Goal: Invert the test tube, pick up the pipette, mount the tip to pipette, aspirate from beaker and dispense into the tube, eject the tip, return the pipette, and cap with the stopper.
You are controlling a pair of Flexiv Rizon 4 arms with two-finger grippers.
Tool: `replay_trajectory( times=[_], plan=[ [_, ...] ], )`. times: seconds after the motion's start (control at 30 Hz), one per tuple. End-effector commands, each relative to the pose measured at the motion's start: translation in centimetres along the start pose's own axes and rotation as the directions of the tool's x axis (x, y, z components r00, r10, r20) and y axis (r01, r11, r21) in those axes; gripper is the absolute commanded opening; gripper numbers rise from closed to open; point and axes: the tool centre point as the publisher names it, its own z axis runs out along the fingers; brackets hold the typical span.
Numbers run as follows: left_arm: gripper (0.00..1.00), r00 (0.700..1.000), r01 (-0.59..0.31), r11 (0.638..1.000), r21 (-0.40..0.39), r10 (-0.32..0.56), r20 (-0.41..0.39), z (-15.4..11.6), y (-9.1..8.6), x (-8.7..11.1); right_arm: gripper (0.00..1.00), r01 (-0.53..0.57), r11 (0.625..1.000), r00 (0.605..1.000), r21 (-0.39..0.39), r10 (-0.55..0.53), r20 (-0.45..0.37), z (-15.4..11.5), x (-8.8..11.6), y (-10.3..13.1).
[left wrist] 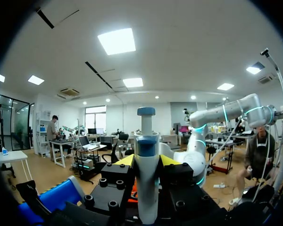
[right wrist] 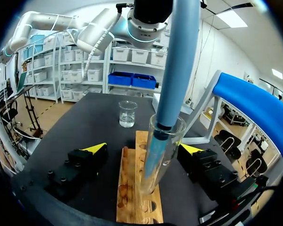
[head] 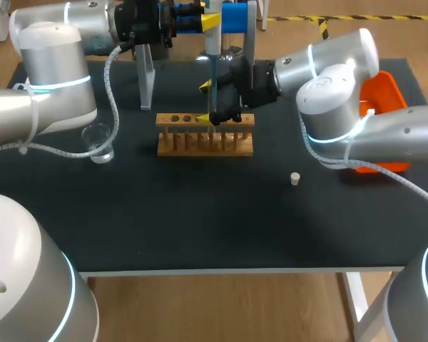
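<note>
Presently the pipette [left wrist: 146, 183] stands upright in the left gripper [left wrist: 147, 160], plunger end up, its long axis vertical. The yellow-tipped fingers [left wrist: 125, 160] press its body from both sides. Its slim lower end points straight down into the open mouth of the test tube [right wrist: 169, 141].

The test tube stands mouth-up in a hole of the wooden test-tube rack [head: 205, 142], leaning a little. The right gripper [right wrist: 142, 149] sits above the rack with its fingers spread wide. One is on each side of the test tube and both are apart from the glass, gripping nothing.

The rack lies with its long axis running side to side, toward the far middle of the dark tabletop [head: 200, 228] and well back from the near edge. The beaker [head: 100, 144] stands to the rack's left, well apart from it, close beside my left arm's cable. The stopper [head: 294, 178] lies by itself nearer the front on the right, apart from both the rack and my right arm. An orange tray [head: 387, 89] sits at the right edge, partly hidden behind my right arm. The blue-topped pipette stand [head: 237, 18] rises at the far edge, just behind the pipette.
</note>
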Motion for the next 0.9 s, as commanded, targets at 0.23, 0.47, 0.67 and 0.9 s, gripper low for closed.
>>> replay_trajectory(
  times=[0.23,0.47,0.67,0.9],
  plan=[
    [0.00,1.000,-0.003,1.000,-0.004,0.003,-0.001,0.0,-0.3,0.0,1.00,0.000,1.000,1.000,0.002,0.000,0.000,0.0,0.0,0.0],
    [0.00,1.000,-0.015,1.000,-0.013,0.015,0.003,0.1,-0.8,0.3,1.00,0.000,1.000,1.000,0.002,0.000,0.000,0.0,0.0,0.0],
    [0.00,1.000,-0.023,1.000,-0.018,0.023,0.004,0.2,-1.2,0.5,1.00,0.000,1.000,1.000,0.002,0.000,0.000,0.0,0.0,0.0],
    [0.00,0.999,-0.032,0.999,-0.026,0.032,0.005,0.4,-1.7,0.5,1.00,0.000,1.000,1.000,0.002,0.000,0.000,0.0,0.0,0.0]
  ],
)
